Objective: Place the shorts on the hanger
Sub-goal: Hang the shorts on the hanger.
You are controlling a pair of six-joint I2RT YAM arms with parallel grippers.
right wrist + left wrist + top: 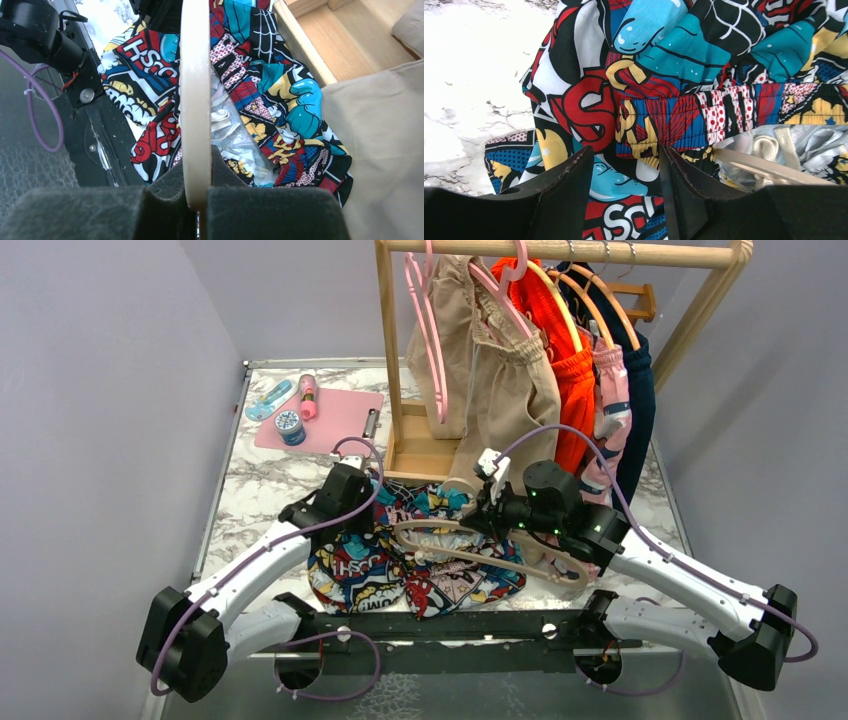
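Your shorts lie in a crumpled heap on the table, at the middle of its near edge, just ahead of the arm bases. Their far side reaches the foot of the wooden rack. Your left gripper hangs low over the left part of the heap with its jaws spread. Its wrist view shows the gathered waistband just beyond the fingertips and printed cloth in the gap between them; you cannot tell from here whether the tips touch the cloth. Your right gripper is pressed together on the hanger, pinching one slim cream bar between its pads. The hanger lies across the right part of the shorts, over the open waist where the pale lining shows, its rounded end pointing toward your left arm. Beige shorts hang from the rack on a pink hanger, just behind your right wrist. A pink mat with a few small items on it sits near the far left corner.
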